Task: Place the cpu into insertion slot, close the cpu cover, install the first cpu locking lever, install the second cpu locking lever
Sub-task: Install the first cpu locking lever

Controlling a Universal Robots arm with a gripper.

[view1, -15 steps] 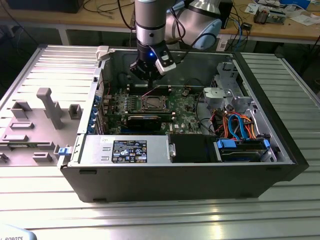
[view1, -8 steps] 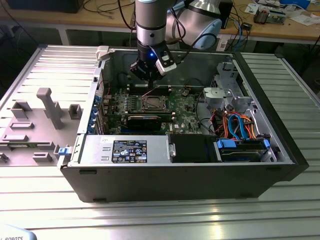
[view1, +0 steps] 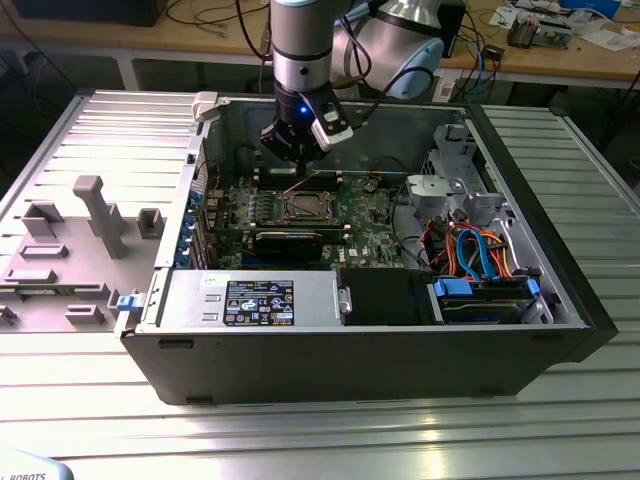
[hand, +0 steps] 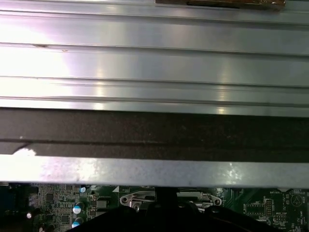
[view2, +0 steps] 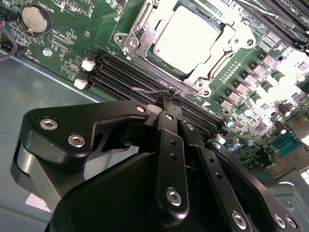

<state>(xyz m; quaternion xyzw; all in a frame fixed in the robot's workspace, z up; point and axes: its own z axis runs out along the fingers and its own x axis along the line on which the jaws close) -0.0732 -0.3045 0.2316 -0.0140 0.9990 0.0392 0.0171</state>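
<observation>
Claw (view2: 166, 99) fingers are drawn together to a narrow point in the second wrist view, clenched, with their tips right at the hooked end of a thin wire lever (view2: 147, 90). Whether they pinch the wire or only press against it I cannot tell. In the exterior view the claw (view1: 297, 160) hangs low inside the open computer case (view1: 350, 350), just behind the socket (view1: 305, 205).

Just past the tips run the long black memory slots (view2: 125, 72), and beyond them the chip (view2: 190, 38) lies flat in the socket, with the metal cover (view2: 227, 48) folded down around it. Chip placing and cover closing therefore look done, and the lever work seems to be in hand.

Slipping is the main risk, I judge: the wire is thin and springy, so a shallow hold could let it snap back. If the tips ride off it, they could scrape the memory slots or the green board (view2: 72, 38) beside them. Pushing at a wrong angle could also bend the wire or miss its catch, leaving the cover loose over the chip.
</observation>
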